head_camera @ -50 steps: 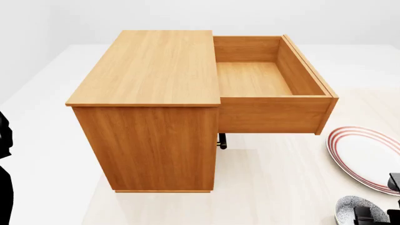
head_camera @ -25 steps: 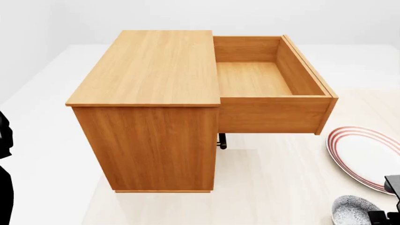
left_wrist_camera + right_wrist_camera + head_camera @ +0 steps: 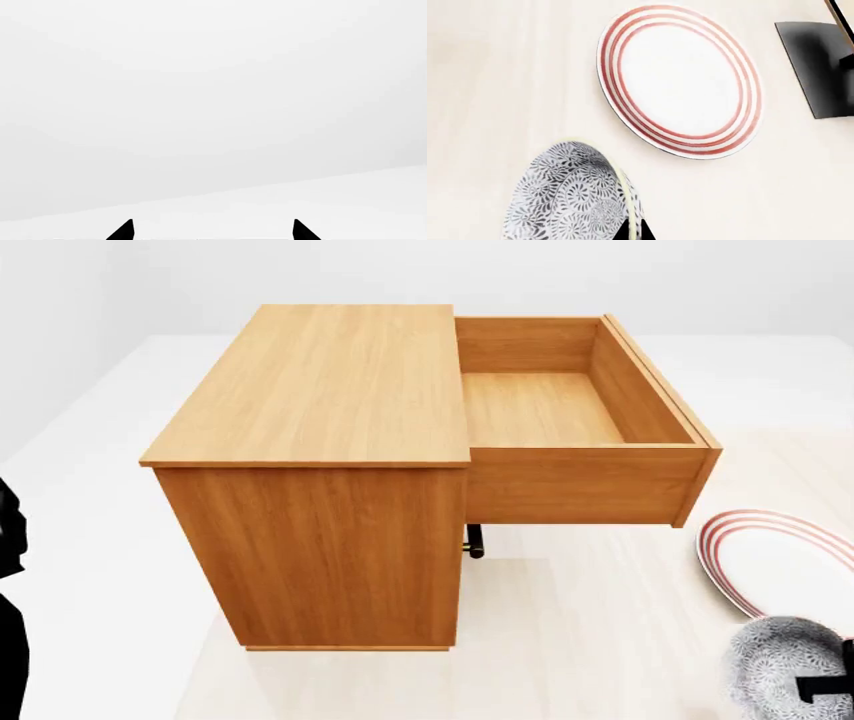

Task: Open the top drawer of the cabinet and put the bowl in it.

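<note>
The orange-brown cabinet (image 3: 320,390) stands in the middle of the head view. Its top drawer (image 3: 541,405) is pulled out to the right, open and empty; its front handle is hidden. The speckled blue-grey bowl (image 3: 778,665) is at the lower right, lifted and tilted, below and to the right of the drawer. My right gripper (image 3: 830,692) is shut on the bowl's rim. The right wrist view shows the bowl (image 3: 567,200) with its rim pinched in my right gripper (image 3: 632,232). My left gripper (image 3: 213,231) is open and empty, facing bare white space.
A flat white plate with red rings (image 3: 781,565) lies on the pale surface to the right of the cabinet, just behind the bowl; it also shows in the right wrist view (image 3: 680,80). A dark block (image 3: 817,67) sits beyond it. My left arm (image 3: 7,570) is at the far left edge.
The bowl has been lifted and tilted in my right gripper; it now sits higher and looks larger in the head view. Cabinet, drawer and left arm have not moved.
</note>
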Controlling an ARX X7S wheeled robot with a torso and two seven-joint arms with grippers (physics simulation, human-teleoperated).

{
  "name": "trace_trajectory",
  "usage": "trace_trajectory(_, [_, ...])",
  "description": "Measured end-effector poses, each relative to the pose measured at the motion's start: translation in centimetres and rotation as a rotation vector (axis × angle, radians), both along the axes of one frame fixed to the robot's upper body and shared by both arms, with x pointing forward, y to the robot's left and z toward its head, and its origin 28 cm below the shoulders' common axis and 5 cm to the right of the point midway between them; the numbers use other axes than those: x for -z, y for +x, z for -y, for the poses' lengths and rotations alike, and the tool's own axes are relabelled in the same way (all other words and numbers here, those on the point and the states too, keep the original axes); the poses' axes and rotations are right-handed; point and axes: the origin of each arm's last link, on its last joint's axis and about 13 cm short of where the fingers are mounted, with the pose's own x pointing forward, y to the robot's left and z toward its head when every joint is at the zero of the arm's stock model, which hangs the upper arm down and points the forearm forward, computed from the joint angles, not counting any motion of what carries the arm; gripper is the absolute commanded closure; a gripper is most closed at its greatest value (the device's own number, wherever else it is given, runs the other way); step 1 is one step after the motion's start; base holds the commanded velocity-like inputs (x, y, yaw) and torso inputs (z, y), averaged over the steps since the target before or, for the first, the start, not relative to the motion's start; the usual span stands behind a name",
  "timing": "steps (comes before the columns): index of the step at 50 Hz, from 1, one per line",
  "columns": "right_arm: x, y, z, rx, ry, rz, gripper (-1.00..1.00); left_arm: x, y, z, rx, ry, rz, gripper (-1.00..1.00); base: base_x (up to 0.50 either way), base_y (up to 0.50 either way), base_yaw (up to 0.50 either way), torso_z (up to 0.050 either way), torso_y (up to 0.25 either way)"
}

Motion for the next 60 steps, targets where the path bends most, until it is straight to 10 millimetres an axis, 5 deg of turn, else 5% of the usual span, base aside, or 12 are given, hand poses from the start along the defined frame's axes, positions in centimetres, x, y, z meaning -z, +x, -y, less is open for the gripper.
trace_trajectory(15, [-4.5,1.0,0.5,0.166,-0.140,0.177,1.00,0.0,0.0,0.0,-0.001,-0.003,0.001,-1.00,0.00,0.00,0.00,0.000,0.000])
trace_trajectory(32, [-12.4,5.8,-0.1,0.326,-0.242,0.470,1.00,0.0,0.0,0.0,0.001,-0.004,0.001,-1.00,0.00,0.00,0.00,0.000,0.000])
trace_trajectory(51, [-23.6,12.3,-5.9,0.256,-0.248,0.773,1.00,0.1,0.0,0.0,0.010,-0.002,0.004,-1.00,0.00,0.00,0.00,0.000,0.000])
trace_trajectory(60, [-26.7,14.8,-9.9,0.090,-0.252,0.811,1.00,0.1,0.0,0.0,0.016,0.002,0.007,-1.00,0.00,0.00,0.00,0.000,0.000])
